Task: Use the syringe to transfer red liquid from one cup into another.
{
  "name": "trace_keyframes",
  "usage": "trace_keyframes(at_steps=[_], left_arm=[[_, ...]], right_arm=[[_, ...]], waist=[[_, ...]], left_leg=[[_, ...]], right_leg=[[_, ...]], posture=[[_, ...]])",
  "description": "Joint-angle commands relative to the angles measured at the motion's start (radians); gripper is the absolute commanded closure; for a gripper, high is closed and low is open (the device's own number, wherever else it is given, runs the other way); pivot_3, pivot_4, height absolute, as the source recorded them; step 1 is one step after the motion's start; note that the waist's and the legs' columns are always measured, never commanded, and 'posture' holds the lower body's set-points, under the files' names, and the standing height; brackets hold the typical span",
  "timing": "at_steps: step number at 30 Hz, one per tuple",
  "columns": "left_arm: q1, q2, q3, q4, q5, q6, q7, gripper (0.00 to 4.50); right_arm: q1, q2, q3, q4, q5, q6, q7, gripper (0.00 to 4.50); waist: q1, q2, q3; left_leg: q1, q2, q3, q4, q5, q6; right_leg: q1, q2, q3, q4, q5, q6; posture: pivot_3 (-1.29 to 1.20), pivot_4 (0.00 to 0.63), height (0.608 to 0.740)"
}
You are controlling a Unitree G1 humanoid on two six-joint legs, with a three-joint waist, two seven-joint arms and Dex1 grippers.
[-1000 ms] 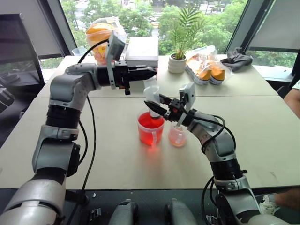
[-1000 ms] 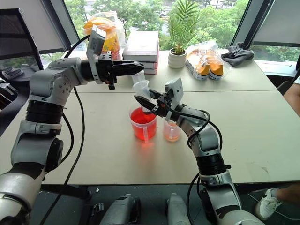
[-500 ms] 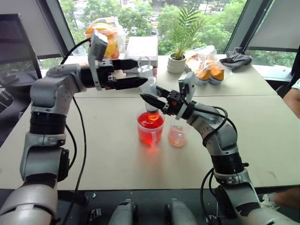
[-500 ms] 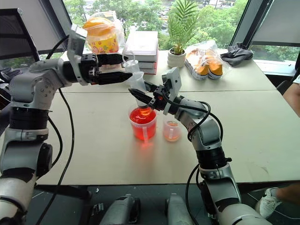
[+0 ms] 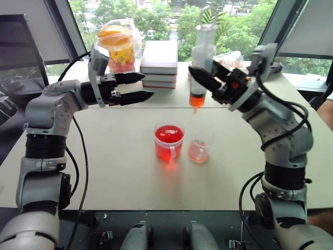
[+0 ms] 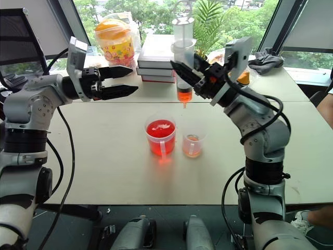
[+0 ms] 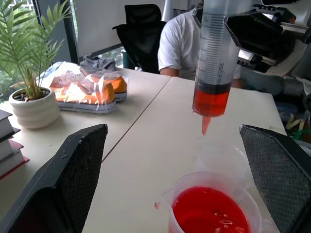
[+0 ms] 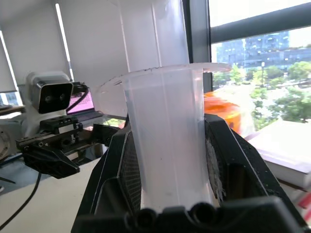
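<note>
Above the 2 cups, the right gripper (image 6: 191, 73) squeezes the syringe (image 6: 183, 61), upright, with red liquid (image 7: 211, 102) low inside. On the table (image 5: 104, 156) below, the big red cup (image 5: 168, 141) sits left of the small pink cup (image 5: 198, 150). Further left, the left gripper (image 5: 136, 87) hangs wide and empty.

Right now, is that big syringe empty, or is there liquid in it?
Partly filled. The syringe, upright in the right end effector, shows red liquid only in its lowest section; the barrel above looks clear.
</note>
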Motion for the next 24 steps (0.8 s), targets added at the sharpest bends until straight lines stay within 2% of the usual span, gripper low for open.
trace_keyframes(at_steps=[1, 9, 18, 24], left_arm=[[-0.033, -0.020, -0.004, -0.002, 0.002, -0.026, -0.009, 0.03], [-0.165, -0.144, -0.047, 0.107, 0.041, -0.081, 0.002, 0.03], [-0.366, -0.310, -0.082, 0.334, 0.105, -0.178, -0.016, 0.03], [-0.405, -0.377, -0.095, 0.432, 0.143, -0.231, -0.055, 0.03]], right_arm=[[0.088, -0.024, -0.031, -0.051, 0.016, -0.006, -0.007, 3.08], [0.249, 0.002, 0.015, -0.049, -0.032, -0.092, -0.019, 3.08], [0.293, 0.012, 0.038, -0.076, -0.047, -0.122, -0.050, 3.08], [0.295, 0.009, 0.049, -0.093, -0.052, -0.120, -0.064, 3.08]], waist=[[0.000, 0.000, 0.000], [-0.001, 0.000, 0.000], [0.000, -0.001, 0.000], [-0.002, -0.001, 0.000]], left_leg=[[0.000, 0.000, 0.000, 0.000, 0.000, 0.000], [0.000, 0.000, 0.001, 0.001, 0.000, 0.000], [0.000, 0.000, 0.001, 0.001, 0.000, 0.000], [0.000, 0.000, 0.001, 0.000, 0.000, 0.000]], right_leg=[[0.000, 0.000, 0.000, 0.000, 0.000, 0.000], [0.000, 0.003, 0.000, 0.001, 0.000, 0.000], [0.000, 0.004, 0.000, 0.000, 0.000, 0.000], [0.000, 0.006, 0.000, 0.000, 0.000, 0.001]], posture=[[0.00, 0.150, 0.740], [0.00, 0.150, 0.740], [0.00, 0.150, 0.740], [0.00, 0.150, 0.740]])
